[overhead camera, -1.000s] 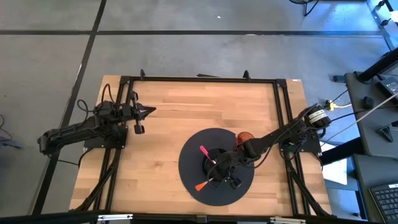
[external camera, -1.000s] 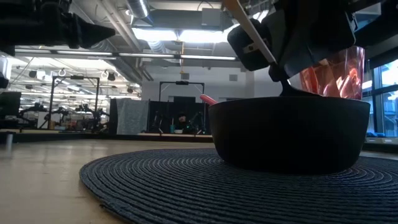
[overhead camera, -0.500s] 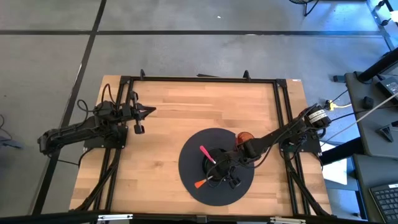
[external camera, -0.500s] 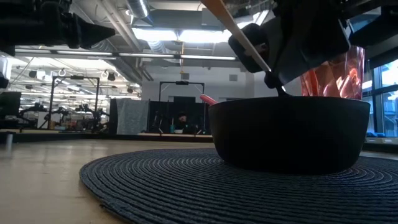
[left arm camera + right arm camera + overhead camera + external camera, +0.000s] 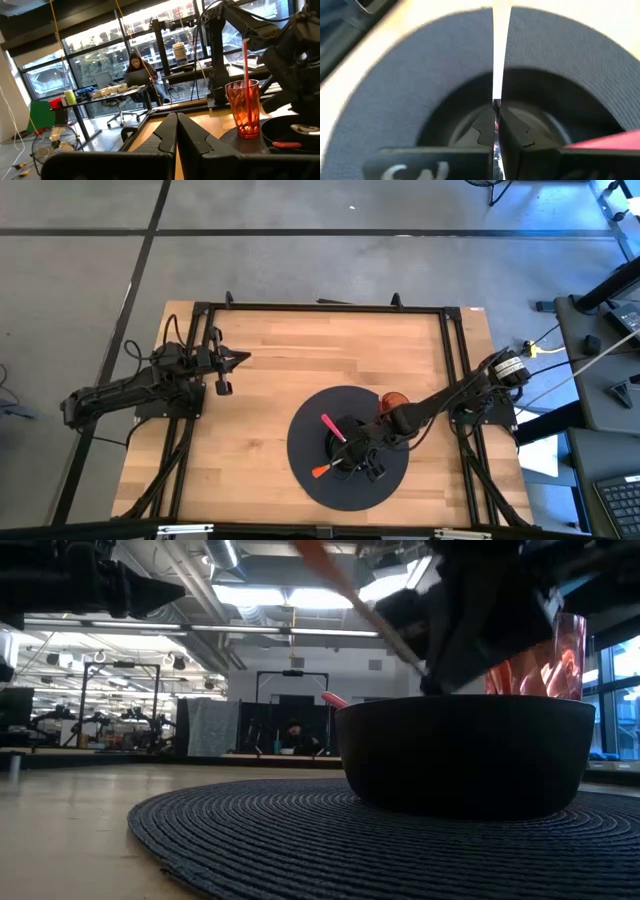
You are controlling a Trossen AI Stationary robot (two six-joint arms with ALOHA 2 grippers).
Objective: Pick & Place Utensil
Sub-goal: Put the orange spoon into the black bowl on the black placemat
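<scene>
Utensil (image 5: 322, 471): orange-tipped, clamped in right tool (image 5: 348, 457) above black bowl (image 5: 465, 753) on round dark mat (image 5: 300, 450). Lower it straight and let go only once the head sits inside the rim. Bowl also holds a pink utensil (image 5: 331, 426); red tumbler (image 5: 243, 108) stands beside it. Left tool (image 5: 238, 358) clenched, empty, parked over counter (image 5: 270, 360).

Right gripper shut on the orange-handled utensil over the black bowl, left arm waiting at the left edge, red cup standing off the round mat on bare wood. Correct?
Not quite. The red cup stands on the round mat, at its rim, as the high view shows. The rest holds: right gripper shut on the orange-handled utensil over the black bowl; left arm waits at the left edge.
</scene>
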